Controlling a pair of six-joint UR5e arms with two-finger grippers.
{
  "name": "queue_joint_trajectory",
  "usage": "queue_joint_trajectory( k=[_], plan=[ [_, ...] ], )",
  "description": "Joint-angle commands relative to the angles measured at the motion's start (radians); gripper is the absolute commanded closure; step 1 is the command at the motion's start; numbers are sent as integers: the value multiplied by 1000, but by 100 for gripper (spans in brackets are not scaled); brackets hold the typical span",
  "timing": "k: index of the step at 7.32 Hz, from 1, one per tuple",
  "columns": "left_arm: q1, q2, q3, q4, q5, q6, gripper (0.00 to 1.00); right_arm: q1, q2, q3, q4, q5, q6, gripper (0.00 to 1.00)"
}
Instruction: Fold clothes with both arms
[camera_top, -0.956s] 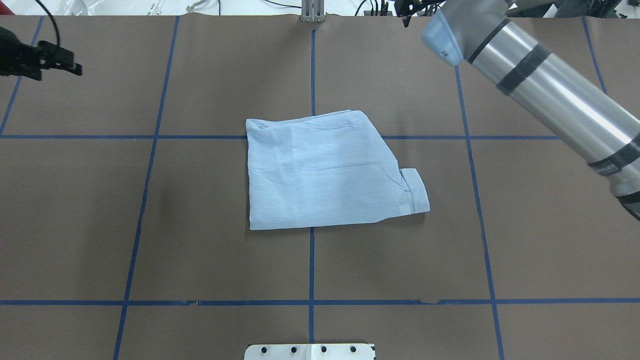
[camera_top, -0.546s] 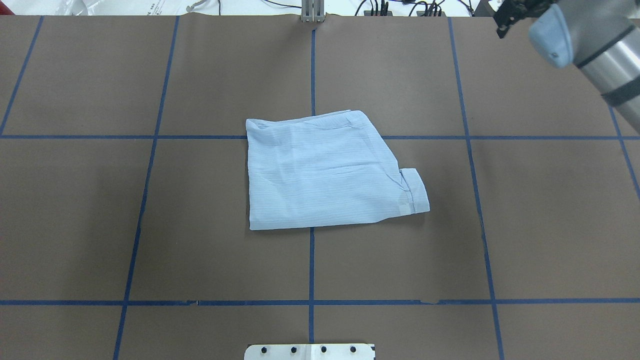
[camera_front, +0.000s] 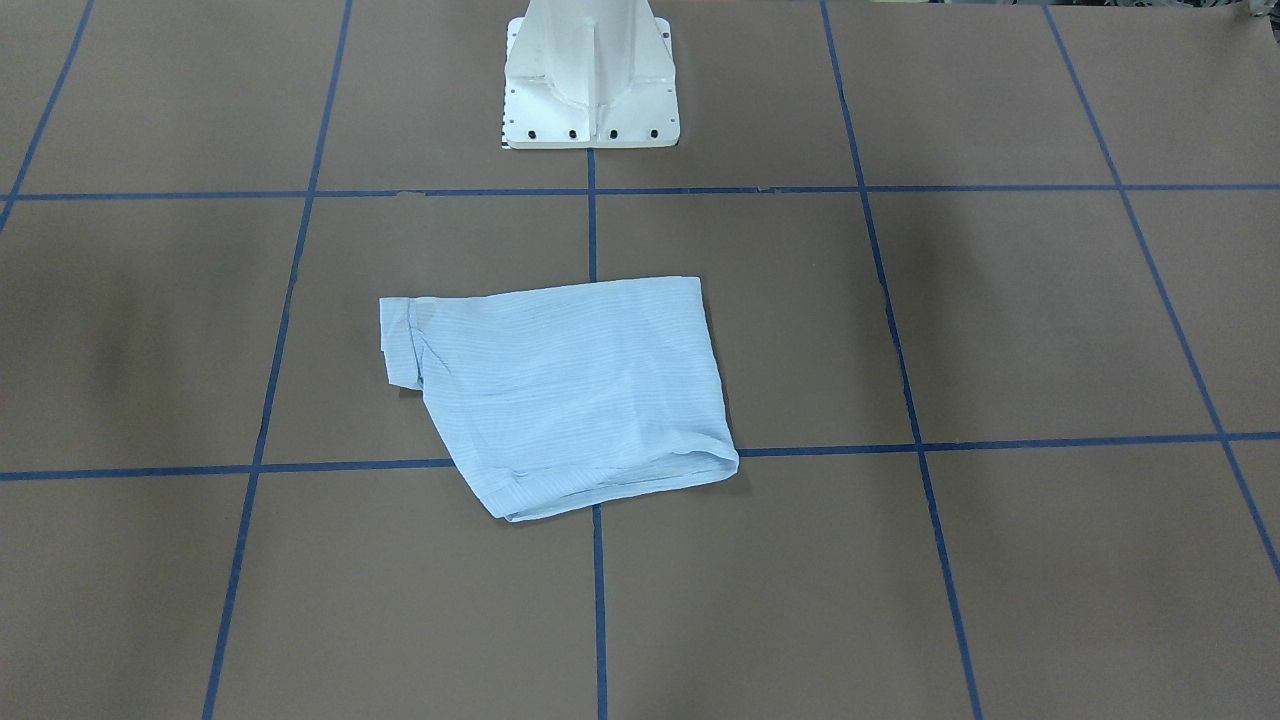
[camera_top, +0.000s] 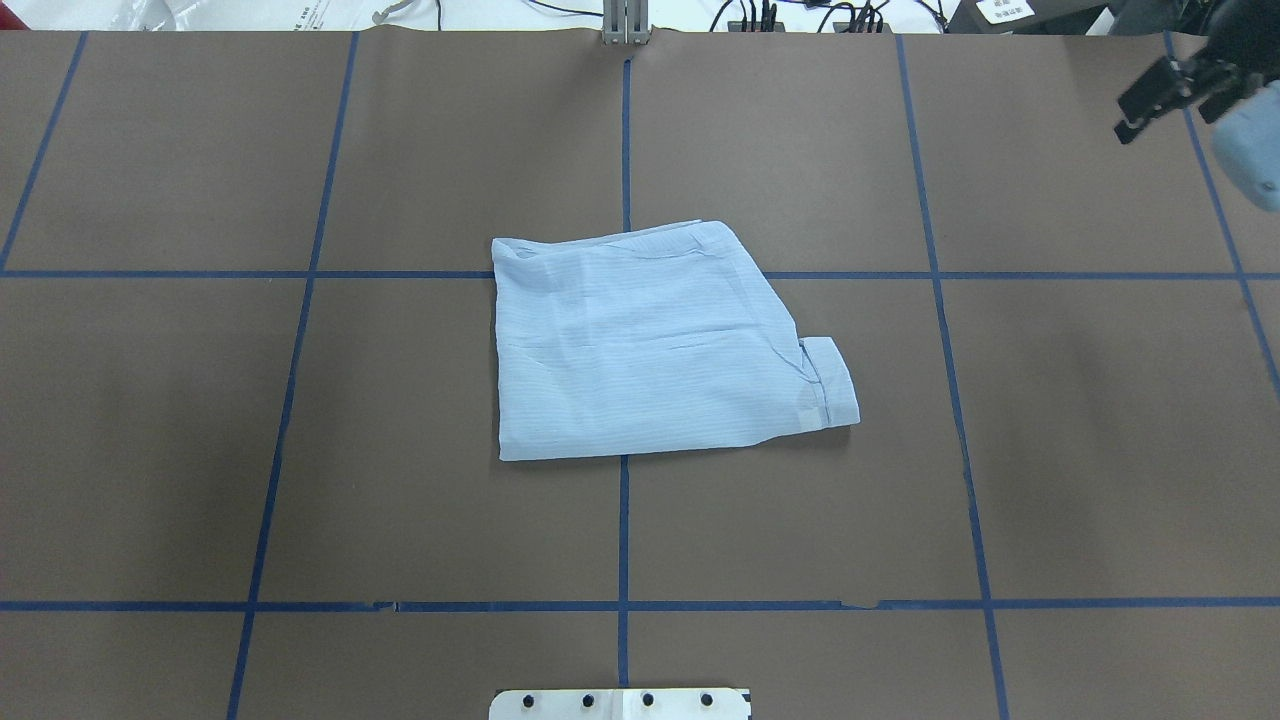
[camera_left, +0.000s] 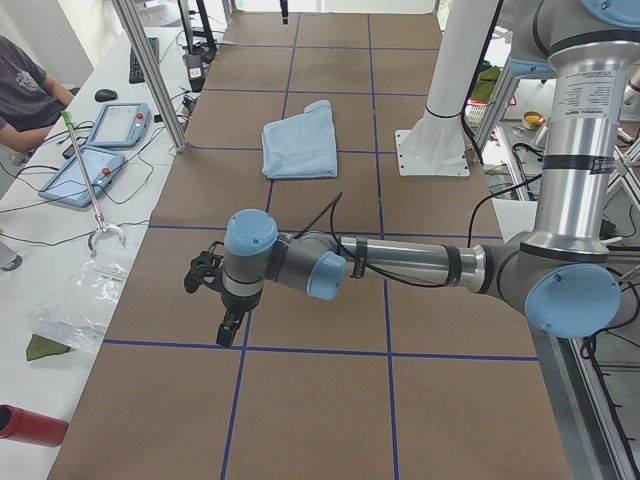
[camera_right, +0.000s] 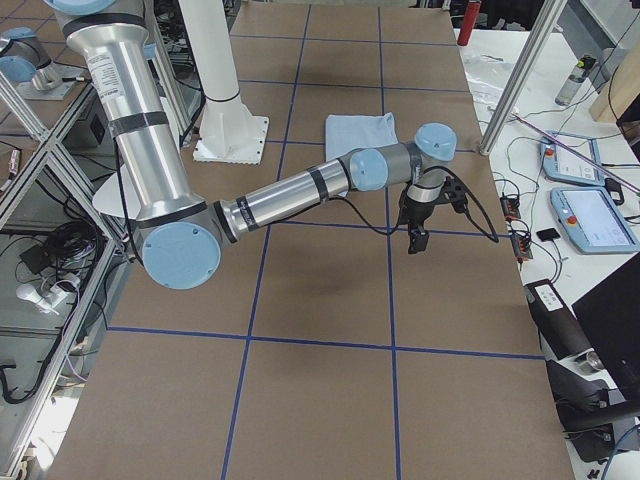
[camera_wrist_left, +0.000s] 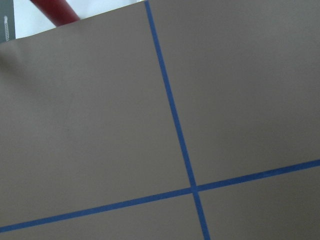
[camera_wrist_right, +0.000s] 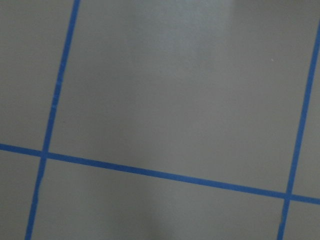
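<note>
A black two-finger left gripper (camera_left: 229, 332) is held high over the matte brown paper table (camera_top: 400, 520), which is gridded with blue tape. It is wide open. At the centre, the thin, pale blue, finely striped shirt (camera_top: 650, 345) is laid folded into a flat four-sided packet, with a cuff (camera_top: 830, 385) protruding on the right. The black right gripper (camera_top: 1140, 108) is seen far right, its gap unclear. It has been carried further right than half a second ago, and the shirt is unchanged.

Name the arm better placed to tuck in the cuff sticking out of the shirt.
Probably right. The cuff pokes out of the shirt toward the robot's right, and the right end effector hangs over that half of the table. The left end effector is far off to the left, outside the overhead view.
</note>
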Motion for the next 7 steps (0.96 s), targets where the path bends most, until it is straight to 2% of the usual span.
queue_joint_trajectory(
  k=[1, 2, 5, 7],
  plan=[
    [-12, 18, 12, -58, 10, 5, 0, 25, -149, 22, 6, -19, -3, 0],
    [-12, 54, 18, -66, 10, 5, 0, 23, -180, 21, 7, -18, 16, 0],
    [-14, 64, 10, -52, 7, 1, 0, 23, -189, 10, 4, -20, 31, 0],
    [-12, 79, 3, -43, 13, 4, 0, 25, -245, 22, 7, -16, 56, 0]
  ],
)
